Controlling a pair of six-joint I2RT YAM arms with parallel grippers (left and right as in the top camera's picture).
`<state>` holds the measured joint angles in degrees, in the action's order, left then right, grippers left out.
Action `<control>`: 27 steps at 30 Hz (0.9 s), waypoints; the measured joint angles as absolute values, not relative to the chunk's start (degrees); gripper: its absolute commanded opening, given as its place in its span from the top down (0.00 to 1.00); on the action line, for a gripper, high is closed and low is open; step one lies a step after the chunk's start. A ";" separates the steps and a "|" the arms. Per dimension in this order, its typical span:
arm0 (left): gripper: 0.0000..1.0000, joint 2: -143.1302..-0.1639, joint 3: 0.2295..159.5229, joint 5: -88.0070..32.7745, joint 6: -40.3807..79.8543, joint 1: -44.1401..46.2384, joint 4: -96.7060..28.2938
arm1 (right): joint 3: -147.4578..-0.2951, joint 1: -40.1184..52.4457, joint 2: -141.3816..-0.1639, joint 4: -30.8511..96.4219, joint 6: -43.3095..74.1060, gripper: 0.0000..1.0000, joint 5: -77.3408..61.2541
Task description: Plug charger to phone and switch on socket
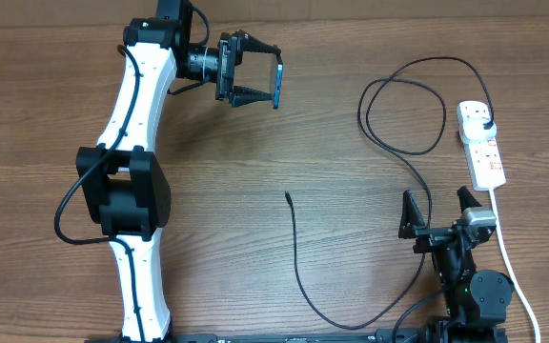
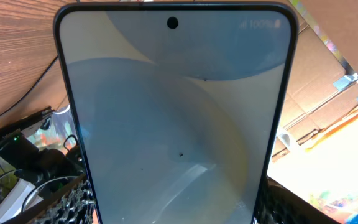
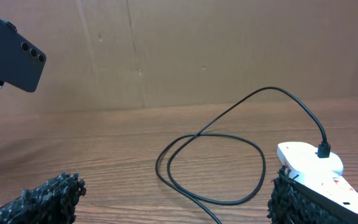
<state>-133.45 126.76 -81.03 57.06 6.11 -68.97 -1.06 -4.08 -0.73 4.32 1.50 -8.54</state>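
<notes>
The slim smartphone with the pale blue-grey screen (image 1: pixel 280 84) is off the wooden tabletop (image 1: pixel 255 162), at the far left of centre. The left arm's tool (image 1: pixel 274 77) is clamped on it by its long edges. From overhead it shows edge-on, and its screen fills the left wrist view. That grip probably keeps an end free for the connector. The port edge itself is out of sight, though the front lens hole sits at the end away from the fingers (image 2: pixel 73 205).

The long thin black charger cable (image 1: pixel 296 257) lies slack on the tabletop. Its small connector tip (image 1: pixel 287 197) is near the middle, well apart from the phone and touched by nothing. The cable loops to the near edge, then runs far and right in a wide coil to its black plug (image 1: pixel 484 120). The plug is already seated in the far end of the white oblong power strip (image 1: pixel 484 157), at the right edge.

The right arm's tool (image 1: pixel 436 198) is held up off the tabletop at the near right, spread wide and empty. The cable passes just beside it, and the strip is near on its right, so it looks placed for the tip or the switch. Whether the red-marked switch is on, I cannot tell.
</notes>
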 measured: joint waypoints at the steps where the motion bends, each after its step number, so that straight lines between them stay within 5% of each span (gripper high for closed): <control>1: 0.96 -133.45 126.76 -81.01 57.06 6.11 -68.97 | -1.06 -4.08 -0.73 4.32 1.50 0.00 -8.54; 13: 0.96 -133.45 126.76 -78.81 53.47 6.11 -69.04 | -1.06 -4.08 -0.73 4.32 1.50 0.00 -8.54; 27: 0.96 -133.45 126.85 -43.59 50.59 7.84 -82.21 | -1.06 -4.08 -0.73 4.32 1.50 0.00 -8.56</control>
<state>-133.45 126.85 -43.59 50.59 7.84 -82.21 -1.06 -4.08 -0.73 4.32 1.50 -8.56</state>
